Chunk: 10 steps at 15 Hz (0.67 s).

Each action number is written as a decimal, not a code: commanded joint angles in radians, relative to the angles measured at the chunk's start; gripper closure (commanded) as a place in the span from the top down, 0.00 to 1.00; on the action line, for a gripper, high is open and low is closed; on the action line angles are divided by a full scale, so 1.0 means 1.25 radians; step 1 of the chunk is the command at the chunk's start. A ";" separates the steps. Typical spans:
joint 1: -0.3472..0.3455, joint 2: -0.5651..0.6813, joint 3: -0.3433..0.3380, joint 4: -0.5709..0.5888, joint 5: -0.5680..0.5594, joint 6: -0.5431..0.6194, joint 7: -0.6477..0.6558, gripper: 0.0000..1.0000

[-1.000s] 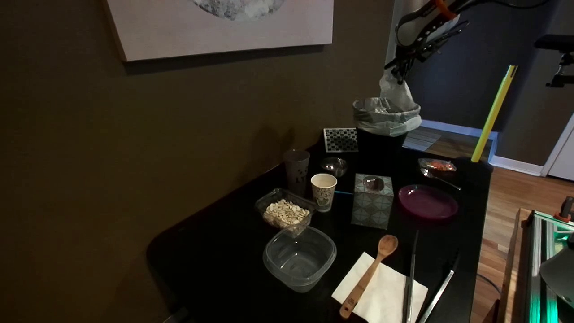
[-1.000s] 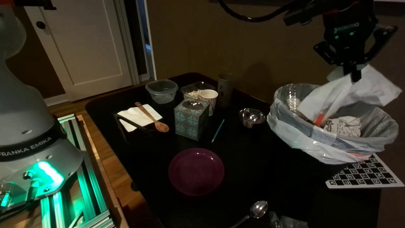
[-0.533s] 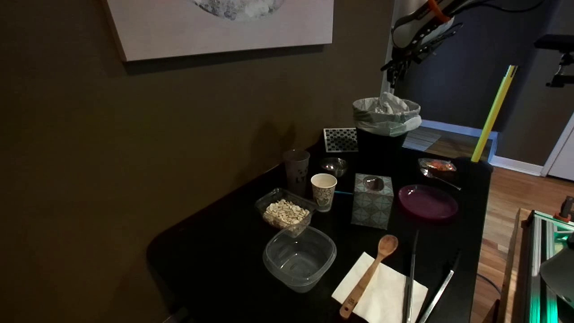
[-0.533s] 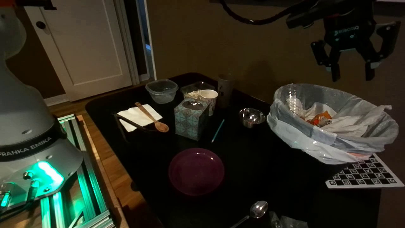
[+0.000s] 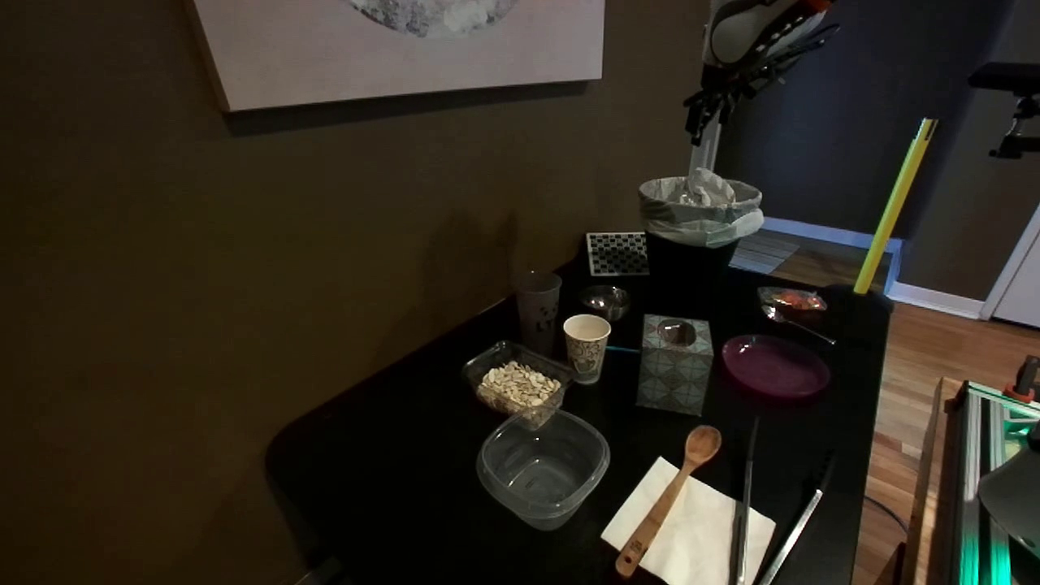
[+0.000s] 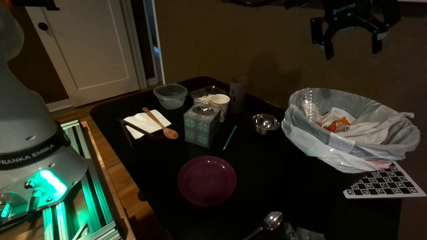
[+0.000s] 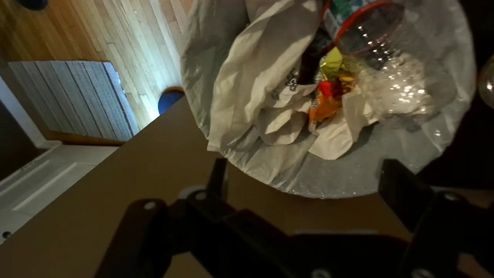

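My gripper [image 6: 353,53] hangs open above the lined trash bin [image 6: 317,145], with nothing between its fingers. In the wrist view the gripper [image 7: 305,168] spans wide over the rim of the bin liner [image 7: 332,185], and bare wall shows between the jaws. A crumpled white paper sheet [image 7: 258,77] lies inside the bin, one end leaning on the liner near the rim. Beside it are an orange wrapper [image 7: 326,106], a yellow wrapper [image 7: 332,63] and a clear plastic container [image 7: 405,85]. The sheet's top also pokes above the bin in an exterior view.
A checkered board [image 6: 387,183] lies under the bin's side. On the black table are a metal bowl [image 6: 266,125], a tissue box [image 6: 200,126], a paper cup [image 5: 587,345], a purple plate [image 6: 206,181] and a wooden spoon [image 5: 670,496]. A yellow post [image 5: 894,207] stands at the table's corner.
One second ago the gripper was shut on the white sheet over the bin. It opened and the sheet dropped in. Since then the empty gripper has risen and shifted sideways.
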 commanded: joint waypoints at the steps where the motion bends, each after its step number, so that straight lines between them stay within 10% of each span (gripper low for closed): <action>1: 0.039 -0.152 0.002 -0.129 -0.027 -0.061 0.157 1.00; 10: 0.005 -0.408 0.092 -0.367 -0.105 -0.136 0.484 1.00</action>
